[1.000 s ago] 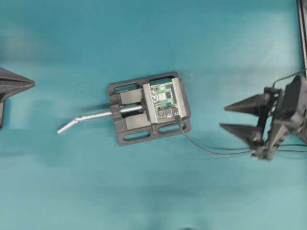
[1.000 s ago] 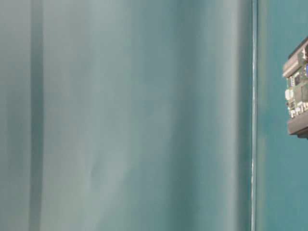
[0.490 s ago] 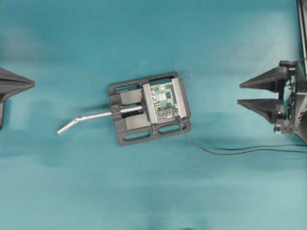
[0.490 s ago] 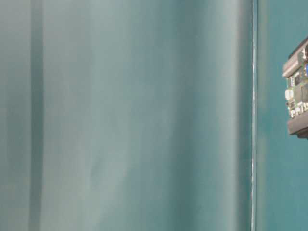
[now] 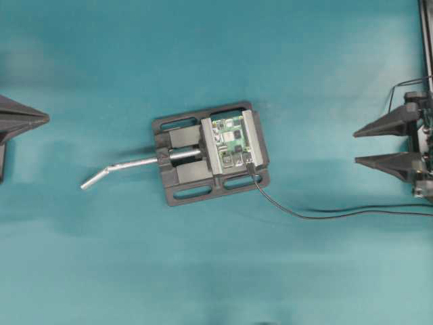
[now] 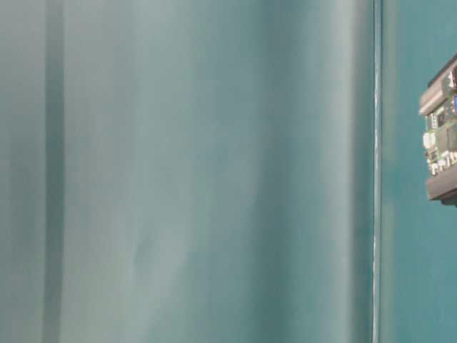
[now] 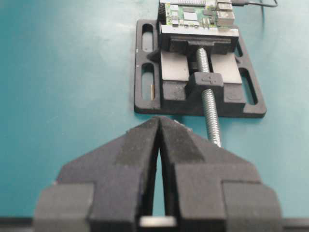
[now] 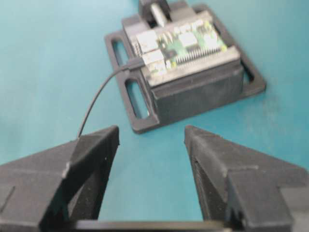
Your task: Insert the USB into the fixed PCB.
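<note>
The fixed PCB (image 5: 230, 141) is a small green board clamped in the black vise (image 5: 181, 177) at mid-table. The USB (image 5: 251, 165), a small black plug, sits at the board's lower right corner with its tip against a silver connector block. Its thin black cable (image 5: 318, 217) trails right across the table. In the right wrist view the USB (image 8: 135, 64) meets the PCB (image 8: 186, 44) at its near left corner. My right gripper (image 5: 356, 147) is open and empty at the right edge, well away from the vise. My left gripper (image 5: 46, 120) is shut and empty at the far left.
The vise's silver bent handle (image 5: 118, 168) sticks out leftwards towards my left gripper (image 7: 159, 119). The vise's threaded screw (image 7: 208, 104) points at that camera. The table-level view shows only a teal backdrop and the PCB's edge (image 6: 443, 136) at its right side.
My right gripper has drawn back to the right, away from the vise and cable, and levelled out, still open. The USB, cable, vise and left gripper have not moved.
</note>
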